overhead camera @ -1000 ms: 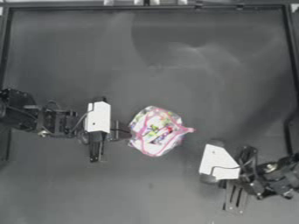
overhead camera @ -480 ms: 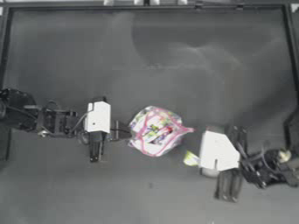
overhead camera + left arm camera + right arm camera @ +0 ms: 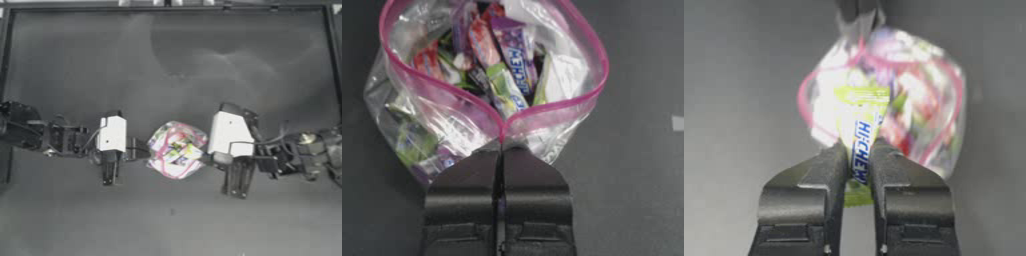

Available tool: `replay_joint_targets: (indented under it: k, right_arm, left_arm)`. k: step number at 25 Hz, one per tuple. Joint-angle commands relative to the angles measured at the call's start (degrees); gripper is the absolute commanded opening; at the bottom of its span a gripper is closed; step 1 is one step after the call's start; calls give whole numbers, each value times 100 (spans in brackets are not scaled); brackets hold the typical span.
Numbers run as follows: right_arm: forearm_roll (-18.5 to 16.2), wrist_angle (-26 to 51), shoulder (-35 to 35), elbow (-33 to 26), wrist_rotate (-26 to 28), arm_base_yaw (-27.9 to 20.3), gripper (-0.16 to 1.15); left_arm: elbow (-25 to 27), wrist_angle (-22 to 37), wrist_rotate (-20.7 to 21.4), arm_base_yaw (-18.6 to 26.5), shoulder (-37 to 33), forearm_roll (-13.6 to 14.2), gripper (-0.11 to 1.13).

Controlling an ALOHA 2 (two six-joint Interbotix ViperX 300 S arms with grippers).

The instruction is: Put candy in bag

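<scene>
The clear bag [image 3: 177, 150] with a pink rim sits at the table's middle, full of multicoloured sweets. My left gripper [image 3: 137, 150] is at its left side, shut on the bag's rim [image 3: 502, 131], and the mouth [image 3: 495, 75] stands open. My right gripper [image 3: 212, 159] is at the bag's right side. It is shut on the candy [image 3: 861, 130], a pale yellow-green wrapped piece held upright right in front of the bag [image 3: 911, 100]. The candy is visible just left of the right wrist in the top view. The left gripper [image 3: 859, 12] shows beyond the bag in the right wrist view.
Dark table [image 3: 174, 65] all around, with a raised frame along its far edge [image 3: 174, 7]. A small white mark [image 3: 678, 123] lies on the table beside the bag.
My right arm has swung from the lower right of the table leftward and up to the bag's right side, carrying the candy. The left arm and the bag have stayed put.
</scene>
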Motion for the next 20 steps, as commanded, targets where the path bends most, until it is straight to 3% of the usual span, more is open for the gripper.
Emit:
replay_joint_targets:
  k: [1, 20]
  right_arm:
    - [9, -229, 132, -246, -97, -132, 48]
    - [-132, -668, 870, -290, -202, -606, 48]
  left_arm:
    - [-105, -35, -18, 0, -79, -9, 4]
    - [-97, -44, -9, 0, -79, -9, 4]
